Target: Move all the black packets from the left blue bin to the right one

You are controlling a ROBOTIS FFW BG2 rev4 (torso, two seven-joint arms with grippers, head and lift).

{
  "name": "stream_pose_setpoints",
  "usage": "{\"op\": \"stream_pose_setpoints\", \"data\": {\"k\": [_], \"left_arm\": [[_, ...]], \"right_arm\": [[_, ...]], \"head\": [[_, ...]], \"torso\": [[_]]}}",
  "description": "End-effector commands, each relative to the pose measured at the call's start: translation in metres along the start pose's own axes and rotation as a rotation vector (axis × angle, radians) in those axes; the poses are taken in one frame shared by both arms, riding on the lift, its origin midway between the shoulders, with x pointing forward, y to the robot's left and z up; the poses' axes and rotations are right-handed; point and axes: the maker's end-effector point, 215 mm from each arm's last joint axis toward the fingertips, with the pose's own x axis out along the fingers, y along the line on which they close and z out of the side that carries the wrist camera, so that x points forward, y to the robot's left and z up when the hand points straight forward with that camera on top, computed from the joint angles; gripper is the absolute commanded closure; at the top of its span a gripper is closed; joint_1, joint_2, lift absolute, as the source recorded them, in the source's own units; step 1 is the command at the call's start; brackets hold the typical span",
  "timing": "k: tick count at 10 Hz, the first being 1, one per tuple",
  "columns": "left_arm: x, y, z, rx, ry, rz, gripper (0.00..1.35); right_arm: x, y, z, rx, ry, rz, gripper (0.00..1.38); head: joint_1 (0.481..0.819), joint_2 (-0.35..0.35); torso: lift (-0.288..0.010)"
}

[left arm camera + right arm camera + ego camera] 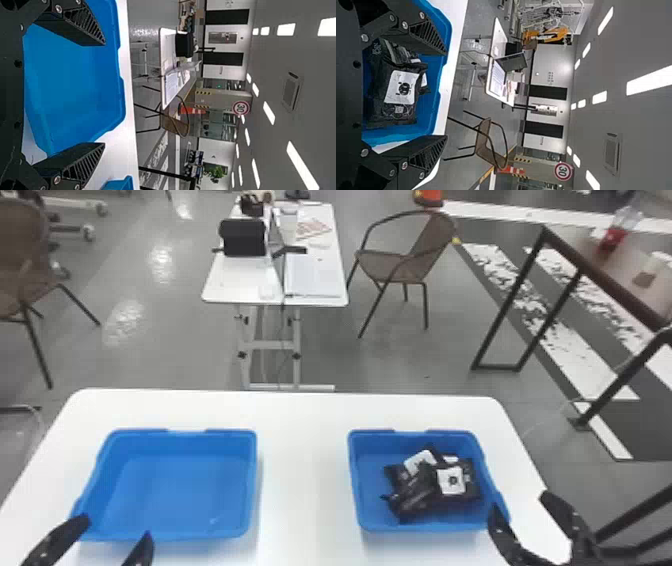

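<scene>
My left gripper stands open at the near left corner of the left blue bin, which holds no packets. In the left wrist view that gripper has its fingers wide apart, with the left bin beyond them. Black packets with white labels lie heaped in the right blue bin. Open too, my right gripper is at that bin's near right corner. The right wrist view has this gripper with nothing held, and the packets lying in the right bin.
Both bins stand on a white table with a gap between them. Beyond it are another white table with a laptop and papers, a brown chair, and a dark-framed table at the right.
</scene>
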Motion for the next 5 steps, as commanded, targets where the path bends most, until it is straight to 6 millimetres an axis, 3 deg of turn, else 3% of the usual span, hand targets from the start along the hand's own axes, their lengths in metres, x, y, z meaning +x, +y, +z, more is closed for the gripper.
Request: {"op": "stream_pose_setpoints", "data": {"k": [1, 5], "left_arm": [[0.0022, -0.0016, -0.0016, -0.010, -0.002, -0.001, 0.13], [0.0029, -0.0014, -0.0030, -0.022, -0.003, 0.001, 0.13]], "right_arm": [[0.0009, 0.0009, 0.0000, 0.004, -0.001, 0.000, 0.30], [0.0014, 0.0003, 0.0014, 0.010, -0.006, -0.002, 0.30]], "head": [[0.695, -0.150], [0.695, -0.152]], "torso": [[0.000], [0.000]]}}
